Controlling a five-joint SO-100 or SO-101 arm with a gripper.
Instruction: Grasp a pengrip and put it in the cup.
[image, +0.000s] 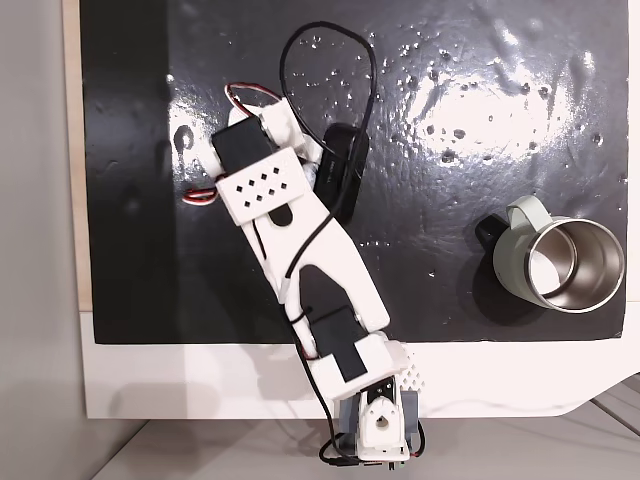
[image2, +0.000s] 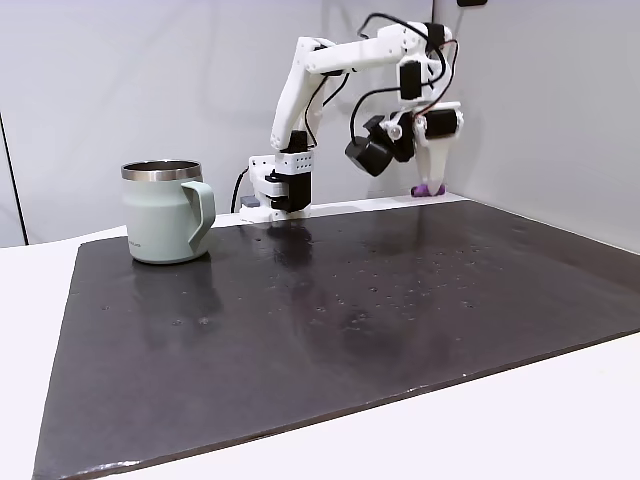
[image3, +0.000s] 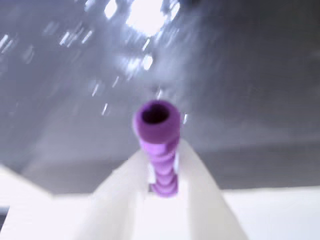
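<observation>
A: So does the gripper (image3: 161, 172) actually have the pengrip (image3: 158, 135)?

B: Yep — wrist view shows both white fingers (image3: 197, 190) pinched tight on the purple ribbed tube, open end sticking out past the tips. It's blurry though.

A: Where's that on the table?

B: Side-on fixed view, the gripper (image2: 431, 188) is held up over the black mat (image2: 330, 330), pengrip (image2: 429, 189) in the air above the surface. The cup (image2: 163, 215) stands upright well apart at the far left — handle facing right.
</observation>
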